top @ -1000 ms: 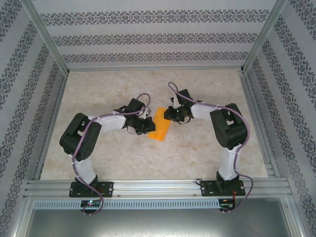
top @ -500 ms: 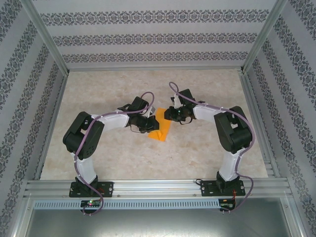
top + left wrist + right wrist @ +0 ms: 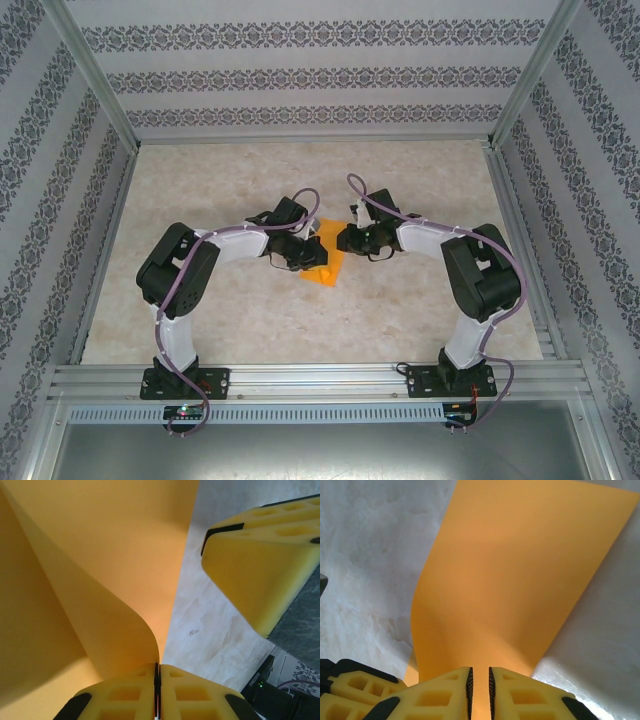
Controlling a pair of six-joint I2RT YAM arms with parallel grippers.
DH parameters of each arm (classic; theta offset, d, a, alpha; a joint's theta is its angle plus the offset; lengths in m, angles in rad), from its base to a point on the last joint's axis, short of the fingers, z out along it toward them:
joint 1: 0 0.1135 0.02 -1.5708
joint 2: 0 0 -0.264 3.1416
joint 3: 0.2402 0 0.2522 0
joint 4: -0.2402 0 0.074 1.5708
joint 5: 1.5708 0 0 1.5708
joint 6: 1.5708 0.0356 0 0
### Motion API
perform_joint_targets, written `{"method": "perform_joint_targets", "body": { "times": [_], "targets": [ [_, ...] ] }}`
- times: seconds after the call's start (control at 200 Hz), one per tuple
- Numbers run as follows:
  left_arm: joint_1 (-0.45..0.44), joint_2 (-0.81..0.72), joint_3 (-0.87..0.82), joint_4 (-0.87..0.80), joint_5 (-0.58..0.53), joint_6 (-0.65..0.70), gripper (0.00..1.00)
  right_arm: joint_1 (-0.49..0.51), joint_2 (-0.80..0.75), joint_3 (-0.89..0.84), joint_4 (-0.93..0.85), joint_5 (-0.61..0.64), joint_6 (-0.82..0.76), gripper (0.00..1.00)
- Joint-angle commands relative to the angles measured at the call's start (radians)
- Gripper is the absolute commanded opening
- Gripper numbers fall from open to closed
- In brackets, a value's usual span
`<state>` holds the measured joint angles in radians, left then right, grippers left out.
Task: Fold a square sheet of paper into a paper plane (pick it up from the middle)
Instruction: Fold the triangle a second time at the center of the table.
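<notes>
At table (image 3: 200,190) centre, left gripper (image 3: 157,680) clamps closed on the square sheet of paper (image 3: 328,270), right gripper slightly open over it; uneven pulling risks tearing.

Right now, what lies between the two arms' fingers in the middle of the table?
The orange square sheet of paper bridges that gap in the top view. In the wrist views, the left fingers pinch it and the right fingers stand slightly apart over it.
</notes>
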<state>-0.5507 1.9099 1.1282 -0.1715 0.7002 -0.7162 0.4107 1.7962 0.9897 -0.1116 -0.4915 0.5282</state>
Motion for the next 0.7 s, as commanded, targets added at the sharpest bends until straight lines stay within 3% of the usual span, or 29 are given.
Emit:
{"method": "perform_joint_targets", "body": {
  "times": [0.0,0.694],
  "targets": [
    [-0.012,0.011,0.028,-0.025,0.007,-0.001,0.12,0.013,0.027,-0.011,0.038,-0.025,0.015,0.18],
    [-0.012,0.075,0.082,0.028,-0.057,-0.060,0.12,0.019,0.069,-0.015,-0.010,0.002,-0.039,0.09]
  ]
}}
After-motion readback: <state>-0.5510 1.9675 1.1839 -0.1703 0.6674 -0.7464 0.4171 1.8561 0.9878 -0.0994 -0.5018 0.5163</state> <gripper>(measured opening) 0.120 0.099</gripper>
